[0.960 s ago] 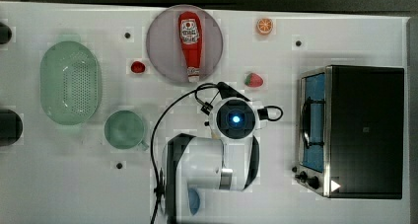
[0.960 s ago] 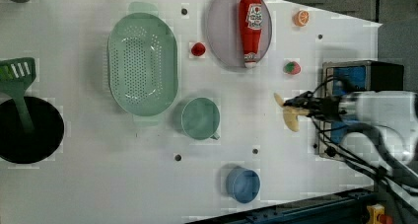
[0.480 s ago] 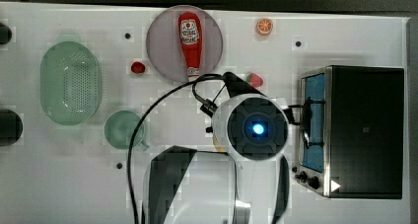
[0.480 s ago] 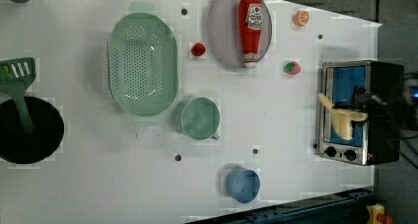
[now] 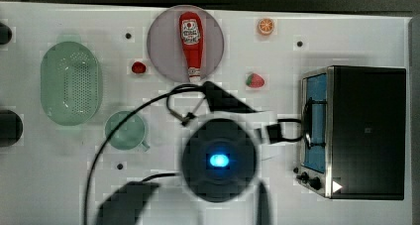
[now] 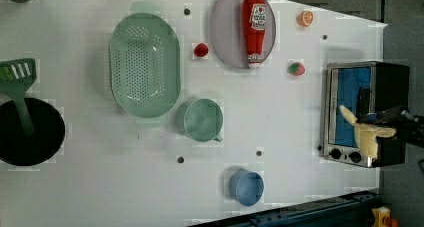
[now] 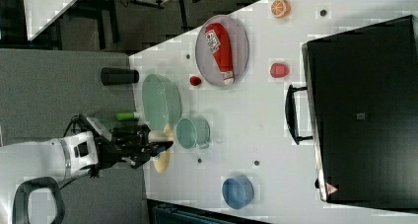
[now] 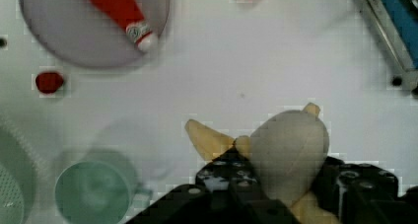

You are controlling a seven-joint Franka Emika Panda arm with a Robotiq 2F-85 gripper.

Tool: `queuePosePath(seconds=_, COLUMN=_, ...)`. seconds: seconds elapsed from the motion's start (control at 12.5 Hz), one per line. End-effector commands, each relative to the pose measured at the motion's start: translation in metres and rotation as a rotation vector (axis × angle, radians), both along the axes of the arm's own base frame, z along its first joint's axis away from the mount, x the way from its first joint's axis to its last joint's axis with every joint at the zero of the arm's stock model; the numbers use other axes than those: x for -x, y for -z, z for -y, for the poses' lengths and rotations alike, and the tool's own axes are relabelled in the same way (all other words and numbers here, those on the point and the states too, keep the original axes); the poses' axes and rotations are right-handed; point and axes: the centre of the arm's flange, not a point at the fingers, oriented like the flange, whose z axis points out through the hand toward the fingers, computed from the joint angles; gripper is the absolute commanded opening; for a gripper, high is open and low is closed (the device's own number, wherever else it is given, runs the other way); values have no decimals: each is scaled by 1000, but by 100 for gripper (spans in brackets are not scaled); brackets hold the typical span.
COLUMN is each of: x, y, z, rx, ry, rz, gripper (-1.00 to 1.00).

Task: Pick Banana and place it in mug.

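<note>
The banana is pale yellow and partly peeled, and it sits clamped between the black fingers of my gripper. I carry it high above the white table. In the left view the banana hangs in front of the toaster oven, with the gripper at its right. In the right view the gripper holds the banana just left of the mug. The translucent green mug stands upright on the table, also seen as mug and mug. My arm's wrist, lit blue, looms large in the top view.
A red ketchup bottle lies on a grey plate. The oval green colander is left of the mug. A strawberry, an orange slice, a toaster oven, a blue cup and a black pan share the table.
My arm has risen toward the top camera with the banana held. In the left view the banana has drifted right, from over the table to in front of the toaster oven.
</note>
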Motion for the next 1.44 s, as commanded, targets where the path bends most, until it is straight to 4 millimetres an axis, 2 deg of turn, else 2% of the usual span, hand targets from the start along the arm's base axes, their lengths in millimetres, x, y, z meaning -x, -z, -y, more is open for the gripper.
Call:
queuePosePath(seconds=0.08, x=5, y=32, z=-92, rx=25, ry=68, rz=-72, gripper=-26)
queuePosePath(seconds=0.4, x=17, y=65, z=-176, rx=-17, ry=130, rz=-125, gripper=-26)
queuePosePath(seconds=0.8, x=7, y=129, z=-240, rx=-70, ry=215, rz=-105, gripper=-26)
queuePosePath(seconds=0.96, x=5, y=159, z=-255, rx=-84, ry=262, rz=-129, gripper=-26)
queuePosePath(seconds=1.12, x=2, y=190, z=-262, rx=-105, ry=288, rz=-133, gripper=-26)
queuePosePath(seconds=1.44, x=2, y=244, z=-254, rx=-98, ry=243, rz=-84, gripper=-26)
